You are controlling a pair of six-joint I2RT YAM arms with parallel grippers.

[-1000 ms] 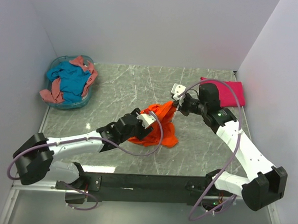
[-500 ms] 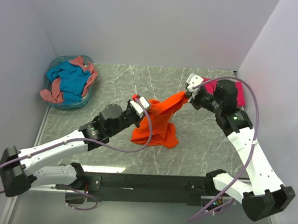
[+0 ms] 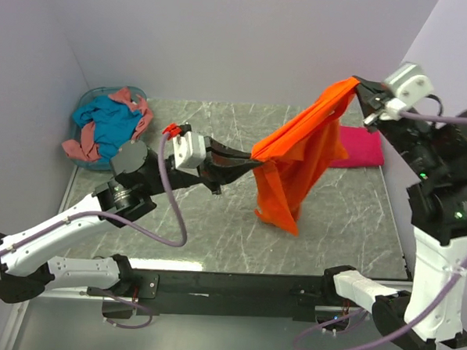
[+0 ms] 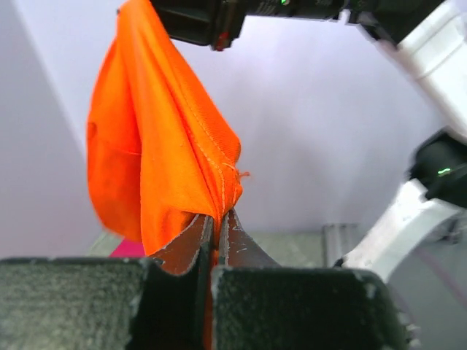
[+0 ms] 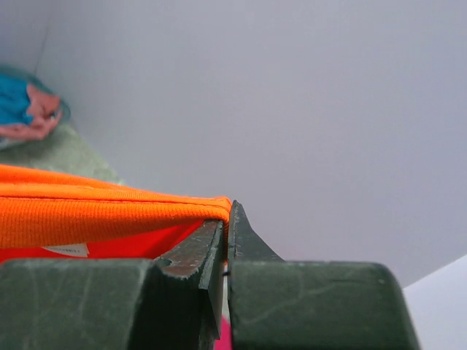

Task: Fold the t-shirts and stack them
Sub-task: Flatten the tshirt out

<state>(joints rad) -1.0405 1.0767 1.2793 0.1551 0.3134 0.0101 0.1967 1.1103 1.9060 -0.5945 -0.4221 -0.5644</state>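
Grey table (image 3: 212, 127), orange tee (image 3: 301, 159) hoisted higher, L tool (image 3: 252, 155), R tool (image 3: 357, 84) clamping

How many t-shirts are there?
4: orange shirt hanging between left gripper and right gripper; magenta shirt folded at far right; teal shirt and salmon shirt in the basket, which may hide more.

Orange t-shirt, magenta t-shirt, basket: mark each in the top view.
orange t-shirt (image 3: 301, 159), top external view, hanging middle of the cloth.
magenta t-shirt (image 3: 364, 148), top external view, flat centre.
basket (image 3: 86, 97), top external view, far rim.
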